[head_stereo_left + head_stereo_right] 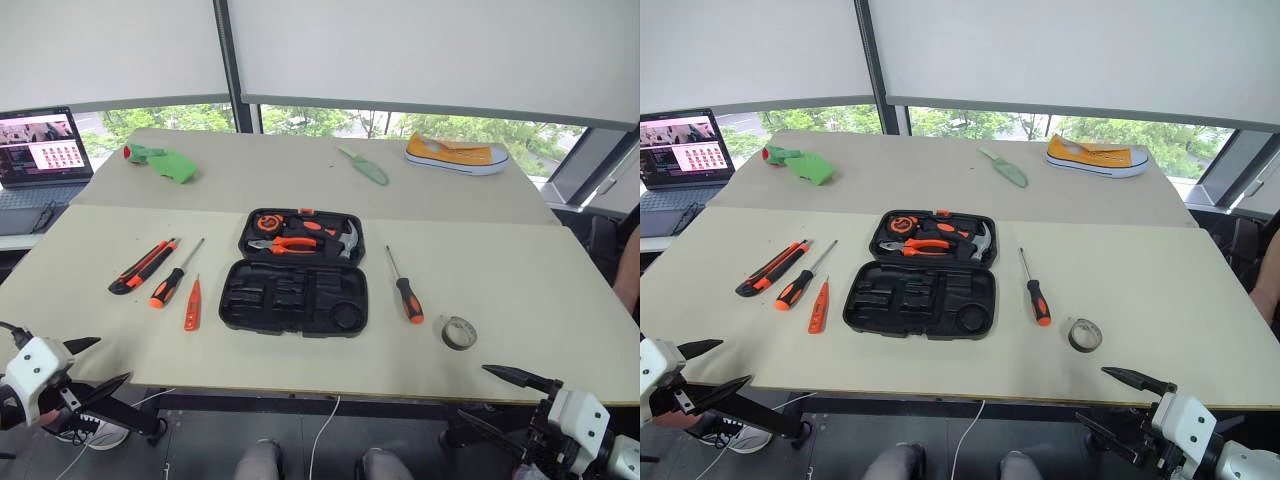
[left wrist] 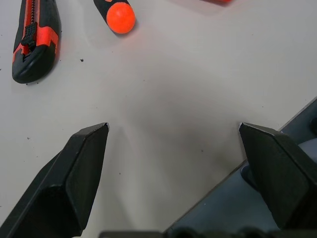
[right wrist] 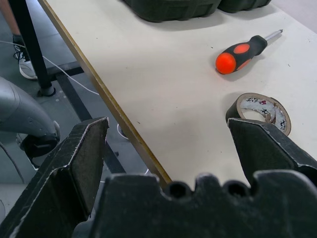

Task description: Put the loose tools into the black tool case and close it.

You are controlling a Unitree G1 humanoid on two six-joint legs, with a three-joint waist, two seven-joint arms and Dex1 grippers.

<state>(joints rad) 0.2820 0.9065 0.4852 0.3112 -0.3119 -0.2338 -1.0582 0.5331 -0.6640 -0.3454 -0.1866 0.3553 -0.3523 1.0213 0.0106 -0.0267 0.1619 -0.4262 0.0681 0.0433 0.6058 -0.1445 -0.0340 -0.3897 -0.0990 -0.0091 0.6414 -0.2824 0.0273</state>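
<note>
The black tool case (image 1: 295, 272) lies open and flat at the middle of the desk (image 1: 520, 300), its empty moulded half nearer. Left of it lie the utility knife (image 1: 143, 266), a black-and-orange-handled screwdriver (image 1: 176, 275) and the short orange tester screwdriver (image 1: 192, 305), side by side. Right of the case lie the second screwdriver (image 1: 403, 287) and, nearer the front edge, the grey tape roll (image 1: 459, 332), flat.

The open tool case (image 1: 295, 272) sits mid-table. Knife (image 1: 144, 265) and two screwdrivers (image 1: 176, 274) lie left of it; another screwdriver (image 1: 404, 287) and the tape roll (image 1: 459, 332) lie right.
</note>
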